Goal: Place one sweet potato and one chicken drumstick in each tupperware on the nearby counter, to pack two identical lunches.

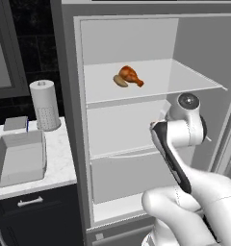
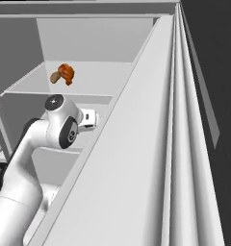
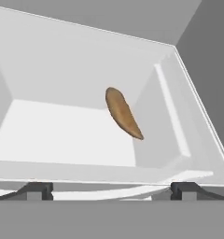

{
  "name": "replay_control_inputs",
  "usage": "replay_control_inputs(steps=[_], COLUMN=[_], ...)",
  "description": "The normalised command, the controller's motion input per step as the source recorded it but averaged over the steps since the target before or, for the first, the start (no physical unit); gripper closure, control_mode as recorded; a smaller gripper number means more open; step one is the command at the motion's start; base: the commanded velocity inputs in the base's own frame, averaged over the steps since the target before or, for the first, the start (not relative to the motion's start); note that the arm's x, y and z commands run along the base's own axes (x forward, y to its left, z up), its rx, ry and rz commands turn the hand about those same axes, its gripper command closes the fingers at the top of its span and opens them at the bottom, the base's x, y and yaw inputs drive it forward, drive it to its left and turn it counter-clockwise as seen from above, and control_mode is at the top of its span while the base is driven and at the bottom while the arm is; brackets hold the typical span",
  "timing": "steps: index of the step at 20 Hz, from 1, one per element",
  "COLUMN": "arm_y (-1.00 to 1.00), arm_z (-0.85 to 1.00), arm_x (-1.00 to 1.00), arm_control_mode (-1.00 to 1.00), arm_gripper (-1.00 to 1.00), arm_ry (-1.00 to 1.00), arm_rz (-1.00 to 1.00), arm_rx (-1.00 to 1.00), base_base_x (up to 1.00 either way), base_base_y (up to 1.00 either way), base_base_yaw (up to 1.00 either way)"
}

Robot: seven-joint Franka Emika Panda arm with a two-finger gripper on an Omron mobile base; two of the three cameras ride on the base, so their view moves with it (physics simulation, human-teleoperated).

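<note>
One sweet potato (image 3: pixel 123 113) amid open shelf (image 3: pixel 62 135)

This is a rendered kitchen. An open white fridge (image 1: pixel 136 120) with shelves holds a chicken drumstick (image 1: pixel 131 75) and a sweet potato (image 1: pixel 120 81) on its upper shelf (image 1: pixel 185 79). Beside it a white marble-look table (image 1: pixel 59 163) tops dark cabinets with a silver bar handle (image 1: pixel 30 202), carrying a paper towel roll (image 1: pixel 44 104) and a grey tupperware (image 1: pixel 21 156) before a black tiled wall (image 1: pixel 35 43).
</note>
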Motion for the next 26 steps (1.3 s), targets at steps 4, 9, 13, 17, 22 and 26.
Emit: replay_control_inputs(steps=[4,9,13,17,22,26], arm_y=[-0.29,-0.10,-0.02,-0.07,-0.15,-0.09], arm_z=[-0.27,-0.30,-0.28,-0.30,-0.31,-0.30], arm_x=[0.61,0.42,0.32,0.46,0.49,0.46], arm_control_mode=[-1.00,-1.00,-1.00,-1.00,-1.00,-1.00], arm_gripper=[-1.00,-1.00,-1.00,-1.00,-1.00,-1.00], arm_ry=[0.09,0.04,0.00,0.04,0.06,0.03], arm_rz=[0.06,0.06,0.05,0.02,0.00,0.00], arm_rx=[0.00,0.00,0.00,0.00,0.02,0.03], base_base_x=[0.00,0.00,0.00,0.00,0.00,0.00], base_base_y=[0.00,0.00,0.00,0.00,0.00,0.00], base_base_yaw=[0.00,0.00,0.00,0.00,0.00,0.00])
